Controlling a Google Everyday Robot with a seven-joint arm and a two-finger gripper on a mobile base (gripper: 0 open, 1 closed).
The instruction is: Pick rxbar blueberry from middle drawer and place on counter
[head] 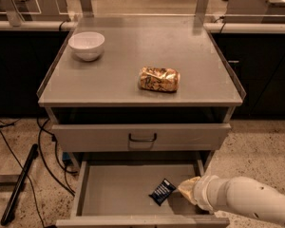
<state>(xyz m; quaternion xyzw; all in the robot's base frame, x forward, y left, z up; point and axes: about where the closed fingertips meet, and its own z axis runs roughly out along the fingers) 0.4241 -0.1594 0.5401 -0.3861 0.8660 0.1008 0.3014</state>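
The rxbar blueberry point(162, 192), a small dark-wrapped bar with pale lettering, lies flat and slightly askew on the grey floor of the open middle drawer point(114, 189), toward the drawer's right half, at about 6 o'clock in the view. Just beside it, at its 3 o'clock, sits the tool point(187, 189), a tan-coloured tip on the end of a thick white arm point(247, 201) that reaches in from the 4 o'clock corner of the view. The tool is close to the bar, perhaps touching its right edge, but it is not gripping the bar, and whether it is wide or narrow cannot be told from here. Above the drawer, at 12 o'clock from the bar, a closed drawer front point(142, 137) with a dark bar handle faces the camera. Higher up lies the broad grey desk point(114, 75), which carries a white bowl point(86, 45) at its 10 o'clock corner and a shiny gold-and-brown can point(158, 79) lying on its side near the middle. As for progress, the drawer is already open and the tool has reached the bar; the bar is not lifted, so grasping it, raising it clear and setting it on the desk all remain.
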